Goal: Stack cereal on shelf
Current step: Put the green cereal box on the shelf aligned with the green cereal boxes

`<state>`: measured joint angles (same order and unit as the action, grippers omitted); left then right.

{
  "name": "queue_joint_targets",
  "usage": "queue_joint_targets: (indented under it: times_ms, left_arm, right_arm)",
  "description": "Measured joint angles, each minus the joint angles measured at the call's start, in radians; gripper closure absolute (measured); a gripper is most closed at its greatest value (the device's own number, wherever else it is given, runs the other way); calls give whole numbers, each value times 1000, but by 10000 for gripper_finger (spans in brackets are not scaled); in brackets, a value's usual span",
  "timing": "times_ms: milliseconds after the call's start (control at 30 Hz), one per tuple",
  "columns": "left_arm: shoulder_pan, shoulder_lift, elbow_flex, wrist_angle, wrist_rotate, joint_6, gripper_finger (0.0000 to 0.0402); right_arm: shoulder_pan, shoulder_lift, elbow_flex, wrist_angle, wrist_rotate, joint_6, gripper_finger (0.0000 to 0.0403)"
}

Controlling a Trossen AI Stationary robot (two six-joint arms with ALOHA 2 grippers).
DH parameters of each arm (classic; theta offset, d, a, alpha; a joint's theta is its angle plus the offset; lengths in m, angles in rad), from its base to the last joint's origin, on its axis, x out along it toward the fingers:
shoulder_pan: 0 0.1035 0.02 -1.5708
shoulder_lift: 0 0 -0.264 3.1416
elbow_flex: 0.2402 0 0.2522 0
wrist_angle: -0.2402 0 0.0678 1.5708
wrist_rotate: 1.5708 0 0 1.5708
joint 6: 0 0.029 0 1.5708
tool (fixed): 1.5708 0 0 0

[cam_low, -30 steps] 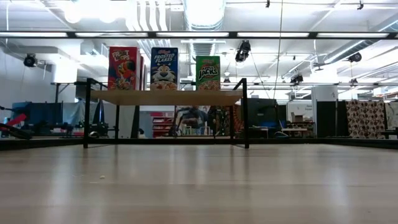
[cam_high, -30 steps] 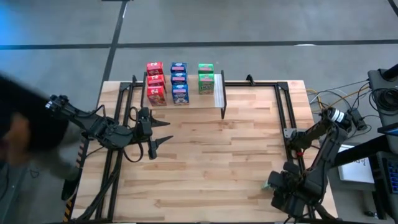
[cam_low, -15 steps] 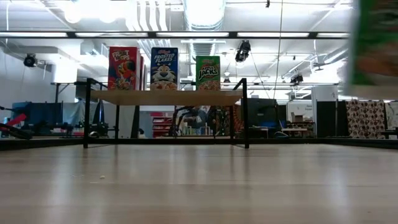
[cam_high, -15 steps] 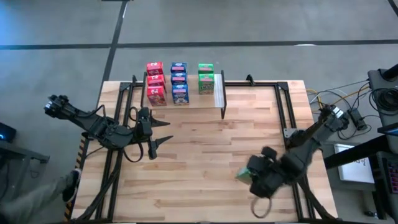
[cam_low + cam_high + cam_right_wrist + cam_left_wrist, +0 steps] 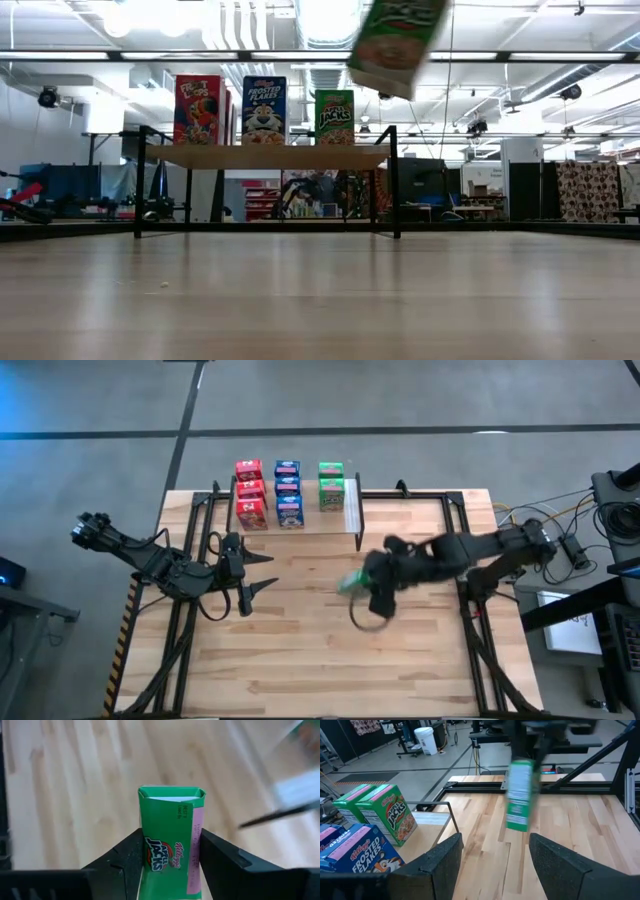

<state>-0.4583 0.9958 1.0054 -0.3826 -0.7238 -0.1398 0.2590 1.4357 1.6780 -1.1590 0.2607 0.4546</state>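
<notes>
Green box (image 5: pixel 170 847) in right gripper (image 5: pixel 170 857) reads "Apple Jacks", Kellogg's. On shelf (image 5: pixel 265 156): blue box (image 5: pixel 264 110) "Kellogg's Frosted Flakes", green box (image 5: pixel 334 117) "Jacks".

Green box (image 5: pixel 170 840) (pink side strip), red (image 5: pixel 249 493), blue (image 5: pixel 288 493) rows — pale wood shelf (image 5: pixel 265 157)

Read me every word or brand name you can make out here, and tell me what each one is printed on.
"APPLE JACKS", "Kellogg's": green cereal box held in the right gripper.
"APPLE JACKS": green box on the shelf.
"Kellogg's FROSTED FLAKES": blue box on the shelf.
Red box: lettering too blurred.
Fine print on the held box's side: too small.
</notes>
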Motion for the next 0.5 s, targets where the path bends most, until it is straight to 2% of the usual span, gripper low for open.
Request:
queue_joint_targets:
  times_ms: [300,500]
  left_arm:
    - [0,0,0,1,0,0,187]
    - [0,0,0,13,-18,0,187]
  right_arm:
    - [-197,0,114,83,-42,-300,241]
    - [-277,53,228,73,-60,-449,241]
